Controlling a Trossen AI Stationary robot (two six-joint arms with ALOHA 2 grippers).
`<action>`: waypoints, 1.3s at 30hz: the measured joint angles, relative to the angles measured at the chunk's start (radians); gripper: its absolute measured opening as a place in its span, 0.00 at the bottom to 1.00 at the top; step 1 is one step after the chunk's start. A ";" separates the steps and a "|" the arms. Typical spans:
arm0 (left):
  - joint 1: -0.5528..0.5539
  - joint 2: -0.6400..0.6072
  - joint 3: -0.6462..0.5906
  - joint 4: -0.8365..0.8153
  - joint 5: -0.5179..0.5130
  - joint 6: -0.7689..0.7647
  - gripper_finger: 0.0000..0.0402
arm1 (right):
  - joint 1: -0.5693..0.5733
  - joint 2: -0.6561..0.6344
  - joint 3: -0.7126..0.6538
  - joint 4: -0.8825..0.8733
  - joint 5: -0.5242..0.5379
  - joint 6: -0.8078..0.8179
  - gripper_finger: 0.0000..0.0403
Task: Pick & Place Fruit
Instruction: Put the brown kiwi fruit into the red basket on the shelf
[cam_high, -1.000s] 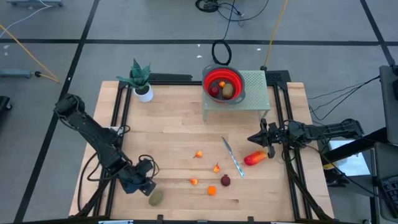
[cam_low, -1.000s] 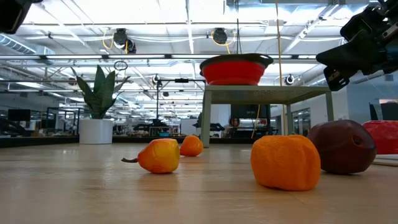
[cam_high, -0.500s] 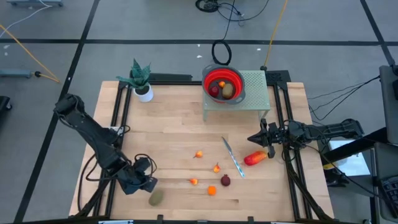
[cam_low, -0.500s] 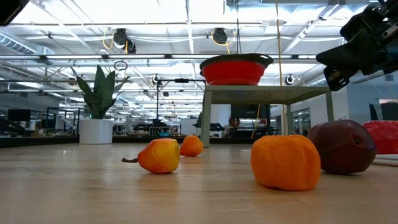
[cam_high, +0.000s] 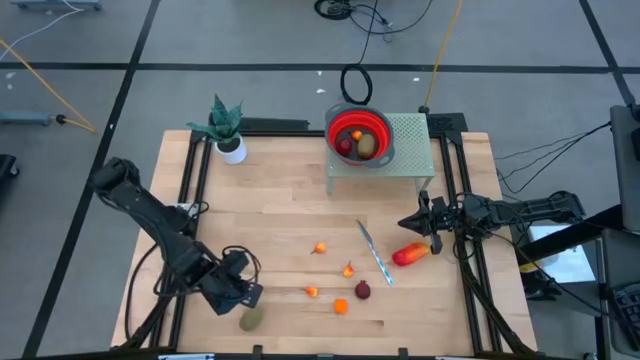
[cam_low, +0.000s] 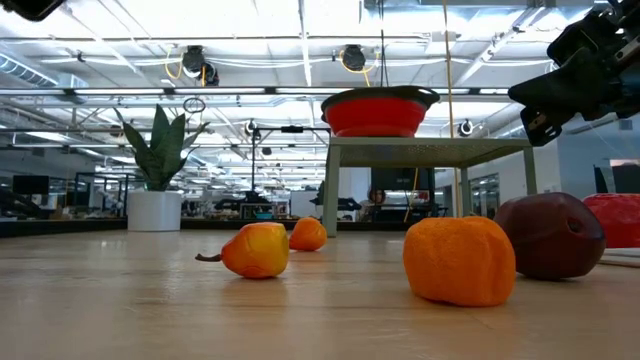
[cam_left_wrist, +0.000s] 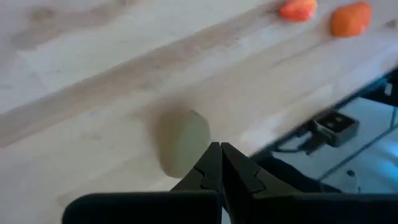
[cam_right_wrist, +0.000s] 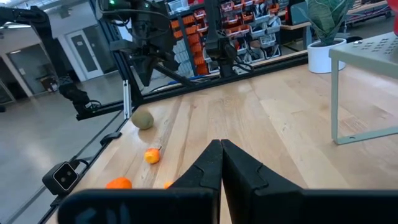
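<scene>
An olive-brown oval fruit (cam_high: 251, 318) lies on the wooden table near the front left; the left wrist view shows the fruit (cam_left_wrist: 181, 142) too. My left gripper (cam_high: 243, 293) hangs shut just above and beside it, holding nothing. Several small orange fruits (cam_high: 319, 248), a dark red ball (cam_high: 362, 290) and a longer red-orange piece (cam_high: 410, 254) lie mid-table. The red bowl (cam_high: 382, 128) with fruit inside stands on a pale green stand (cam_high: 408, 150). My right gripper (cam_high: 403, 222) waits shut at the table's right side.
A slim knife (cam_high: 374, 251) lies between the small fruits and the red-orange piece. A potted plant (cam_high: 229, 140) stands at the far left. Dark frame rails run along the table's left and right edges. Bare wood lies between plant and fruits.
My left gripper has risen a little, its wrist rolling somewhat, still shut. The olive-brown fruit has stayed where it was.
</scene>
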 joint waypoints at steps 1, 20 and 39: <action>0.004 0.012 0.014 -0.006 0.007 0.011 0.00 | 0.000 0.000 0.000 0.000 0.000 0.000 0.00; 0.024 0.054 0.066 -0.083 0.028 0.064 0.00 | 0.000 0.000 0.000 0.000 -0.003 -0.008 0.00; -0.033 0.077 0.064 -0.005 0.023 -0.125 0.29 | 0.000 0.000 0.000 0.000 -0.004 -0.012 0.00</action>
